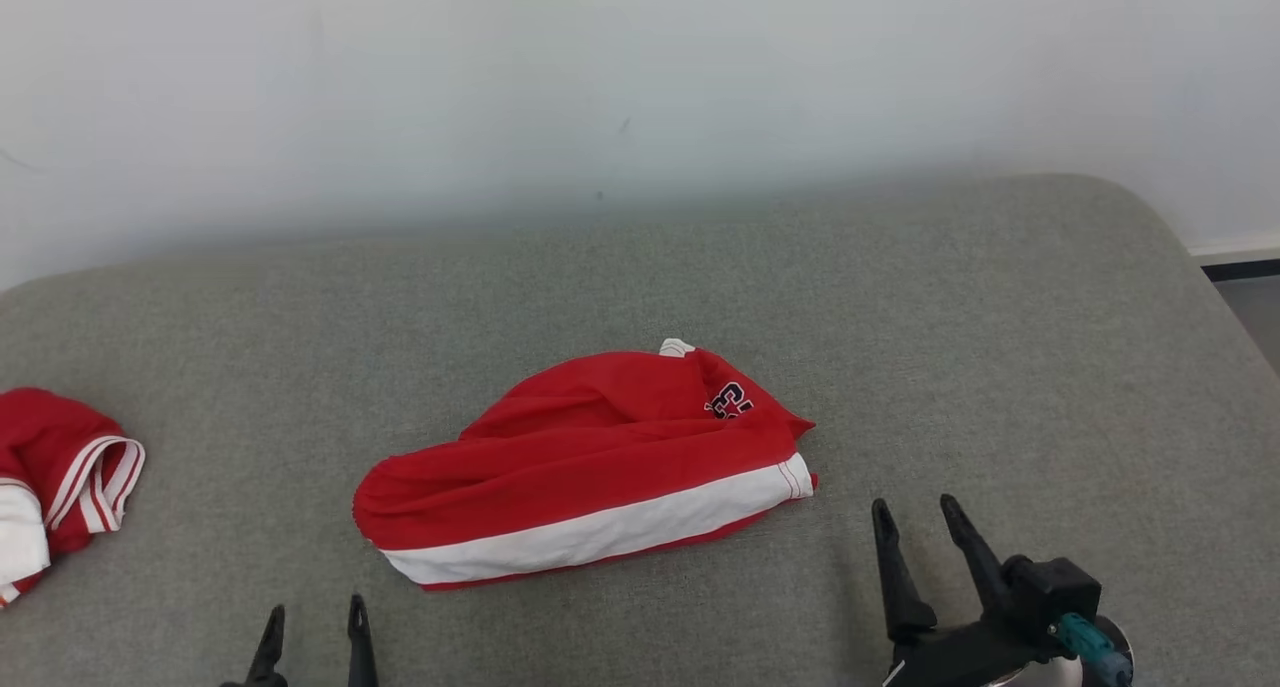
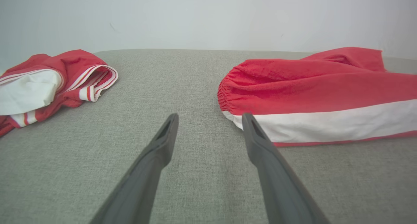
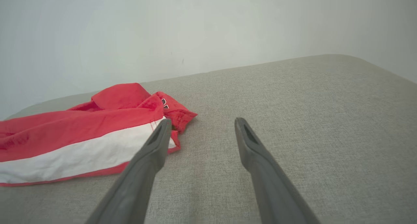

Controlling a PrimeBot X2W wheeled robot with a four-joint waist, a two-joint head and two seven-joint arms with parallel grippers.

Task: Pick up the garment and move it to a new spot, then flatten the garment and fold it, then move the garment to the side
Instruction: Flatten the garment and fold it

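Lying crumpled on the grey fabric-covered bench [image 1: 1000, 347], the red garment with a white stripe [image 1: 590, 467] is found just ahead, right of the left claw [image 1: 316, 607] and left of the right claw [image 1: 914, 504]; both are spread wide, empty. Opposite ends should be pinched low and lifted evenly.

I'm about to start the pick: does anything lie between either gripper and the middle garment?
Nothing visible does. Bare grey cushion separates the garment from the left gripper and the right gripper; the second red garment lies far left, off both paths.
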